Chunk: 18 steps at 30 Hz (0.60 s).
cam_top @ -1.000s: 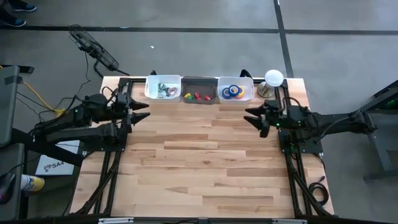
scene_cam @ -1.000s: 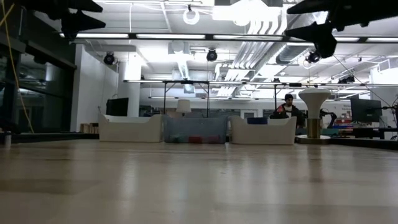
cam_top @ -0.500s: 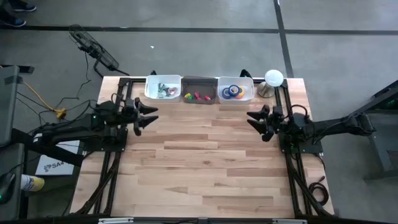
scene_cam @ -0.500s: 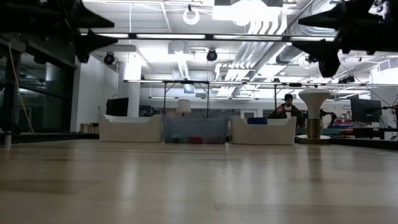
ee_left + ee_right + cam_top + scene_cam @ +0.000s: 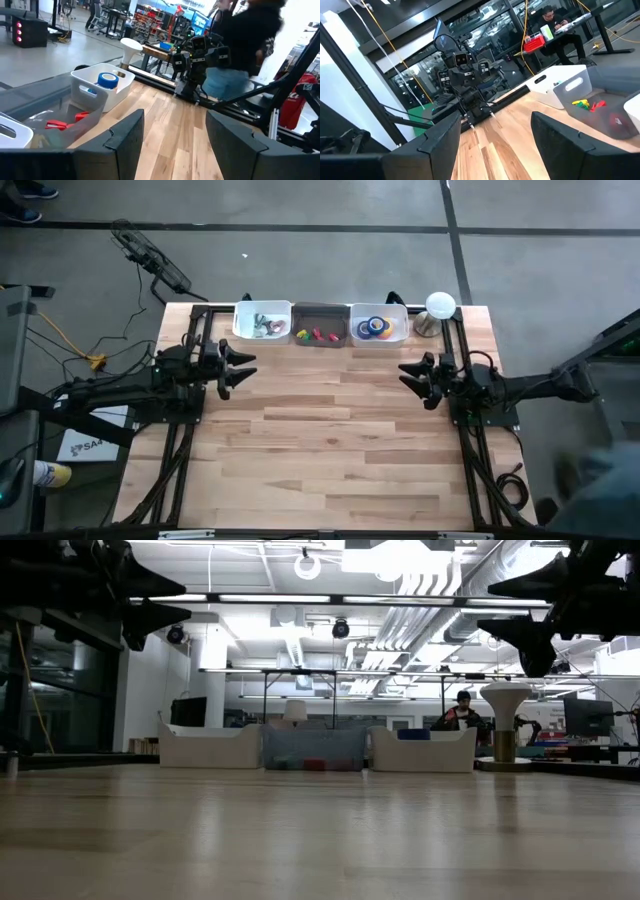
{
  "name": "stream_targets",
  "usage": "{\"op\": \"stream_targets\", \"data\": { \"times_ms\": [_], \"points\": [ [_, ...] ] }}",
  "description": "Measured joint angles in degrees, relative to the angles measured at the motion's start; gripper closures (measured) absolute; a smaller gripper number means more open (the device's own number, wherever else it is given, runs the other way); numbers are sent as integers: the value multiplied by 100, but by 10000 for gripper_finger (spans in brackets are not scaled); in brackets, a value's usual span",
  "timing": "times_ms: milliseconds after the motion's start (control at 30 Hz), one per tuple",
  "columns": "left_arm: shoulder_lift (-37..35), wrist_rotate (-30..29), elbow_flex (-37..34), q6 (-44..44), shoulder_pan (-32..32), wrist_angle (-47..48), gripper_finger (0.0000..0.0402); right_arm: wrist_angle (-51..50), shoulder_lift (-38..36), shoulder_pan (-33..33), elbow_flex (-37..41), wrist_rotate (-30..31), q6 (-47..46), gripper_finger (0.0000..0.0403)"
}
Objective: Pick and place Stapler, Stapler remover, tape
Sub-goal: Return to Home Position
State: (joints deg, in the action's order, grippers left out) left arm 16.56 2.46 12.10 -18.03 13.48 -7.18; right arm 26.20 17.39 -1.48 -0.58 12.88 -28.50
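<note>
Planks of bare wood run across the near and middle tabletop [image 5: 330,460], with nothing standing between the two arms. Partway toward the far edge, the left tool [image 5: 241,368] hangs near the left edge and the right tool [image 5: 410,379] near the right edge, each pointing inward. Both wrist views show their fingers about half open with nothing between them.

Three bins sit side by side along the far edge. The left white bin [image 5: 237,326] holds small greenish and silvery items, too small to tell stapler from remover. The middle grey bin [image 5: 320,307] holds tiny red and yellow pieces. The tape [image 5: 375,327], blue and yellow rolls bunched together, lies in the right white bin [image 5: 404,326]. A white-domed lamp [image 5: 439,306] stands just beside that bin at the far right corner.

The rolls look light and stiff with slick sides. A hold across the outer rim, or one finger through the open centre, should serve best. Room to move is generous over the middle; only the bin walls and the lamp crowd the far edge. A person [image 5: 250,35] stands beyond the right edge.
</note>
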Motion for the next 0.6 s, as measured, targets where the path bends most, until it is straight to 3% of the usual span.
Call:
{"op": "stream_targets", "data": {
  "times_ms": [200,400,600],
  "points": [
    [-18,-2,-58,88,1,-54,192,-908,-836,-2,0,0,-61,171],
    [-431,0,-650,-68,0,-555,192,-1782,-1665,0,0,83,-149,170],
    [-1017,-74,-1115,-135,0,-951,192,-2119,-1708,0,-2,56,-373,169]
  ]
}}
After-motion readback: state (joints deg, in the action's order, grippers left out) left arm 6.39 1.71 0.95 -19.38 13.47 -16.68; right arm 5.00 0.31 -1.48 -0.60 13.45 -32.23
